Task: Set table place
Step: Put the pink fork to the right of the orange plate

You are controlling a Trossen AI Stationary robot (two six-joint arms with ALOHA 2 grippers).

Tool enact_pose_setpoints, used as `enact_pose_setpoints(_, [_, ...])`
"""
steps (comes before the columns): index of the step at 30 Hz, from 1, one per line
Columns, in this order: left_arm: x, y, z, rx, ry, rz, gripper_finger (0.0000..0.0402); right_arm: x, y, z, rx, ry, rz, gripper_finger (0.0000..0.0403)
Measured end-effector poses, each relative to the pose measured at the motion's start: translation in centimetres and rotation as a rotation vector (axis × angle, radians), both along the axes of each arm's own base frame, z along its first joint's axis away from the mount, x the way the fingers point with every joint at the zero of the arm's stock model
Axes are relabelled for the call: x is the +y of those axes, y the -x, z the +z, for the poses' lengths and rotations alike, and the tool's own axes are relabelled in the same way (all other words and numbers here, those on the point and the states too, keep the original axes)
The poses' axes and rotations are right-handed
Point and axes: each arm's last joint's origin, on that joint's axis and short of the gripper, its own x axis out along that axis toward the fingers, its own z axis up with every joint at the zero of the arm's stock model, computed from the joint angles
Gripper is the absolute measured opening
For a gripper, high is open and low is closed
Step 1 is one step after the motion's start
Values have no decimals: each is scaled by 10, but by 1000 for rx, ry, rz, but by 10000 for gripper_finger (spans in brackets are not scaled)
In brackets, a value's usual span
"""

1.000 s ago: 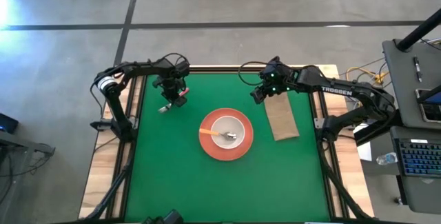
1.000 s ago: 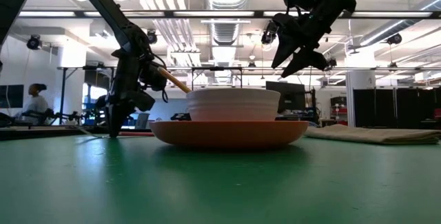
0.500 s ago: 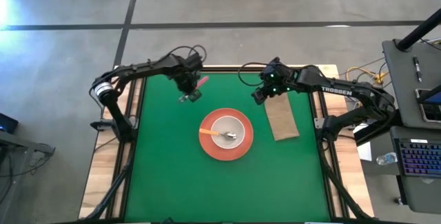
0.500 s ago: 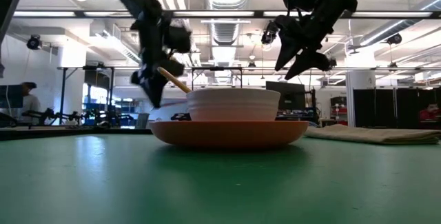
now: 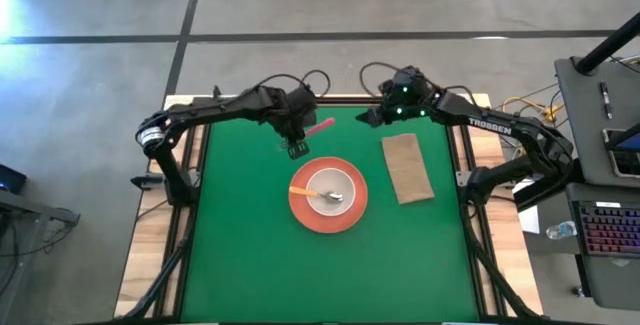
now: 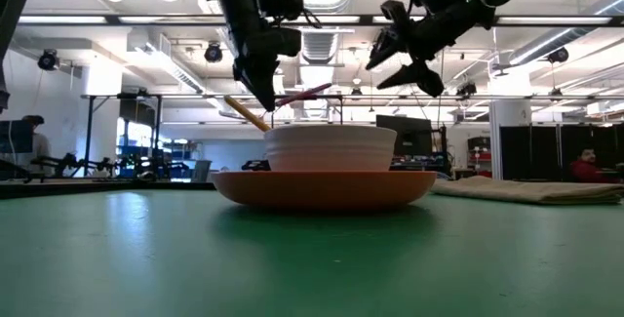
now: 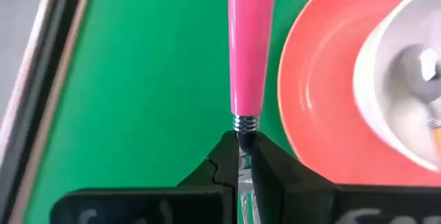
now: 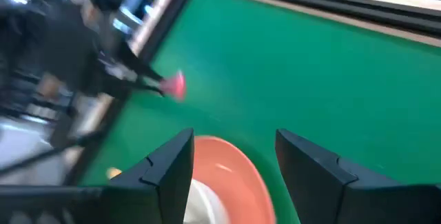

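The table (image 5: pixel 240 235) fills the middle of the high view, its green top under both my arms. The plate (image 5: pixel 353 215) sits just right of centre, with the bowl (image 5: pixel 343 183) on it and the spoon (image 5: pixel 305 193) lying in the bowl, handle toward the left; none of these has shifted. The napkin (image 5: pixel 408 168) lies flat to the plate's right, well clear of it, also where it was. My left gripper (image 5: pixel 294 148) has swung from the table's upper left toward the centre: a second ago it was low near the left edge, and now it hangs above the plate's upper-left rim, raised off the table in the low view. Its fingers (image 7: pixel 219 165) are pinched on the fork (image 5: pixel 318 126) at the metal neck just below the pink handle, which sticks out toward the upper right in the high view. My right gripper (image 5: pixel 366 117) has drawn up and away from the napkin's top end toward the table's upper edge, fingers (image 8: pixel 173 165) spread apart and holding nothing.
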Motion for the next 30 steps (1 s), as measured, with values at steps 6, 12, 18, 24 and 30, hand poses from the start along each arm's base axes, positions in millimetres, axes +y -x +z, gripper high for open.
enact_pose_setpoints(6, [-15, -12, 4, -20, -129, -87, 2, -7, 5, 2, -66, -118, 34, 196])
enact_pose_setpoints(12, [-15, -19, 14, -106, -167, -88, 2, -3, 0, -1, -80, -189, 73, 196])
enact_pose_setpoints(18, [-15, -19, 12, -102, -157, -91, 2, -2, -4, 1, -94, -171, 61, 196])
enact_pose_setpoints(24, [-14, -29, 4, -123, -123, -107, 2, -2, -8, -1, -102, -161, 65, 196])
enact_pose_setpoints(30, [-13, -36, -2, -123, -122, -110, 2, -4, -14, -6, -98, -164, 67, 196])
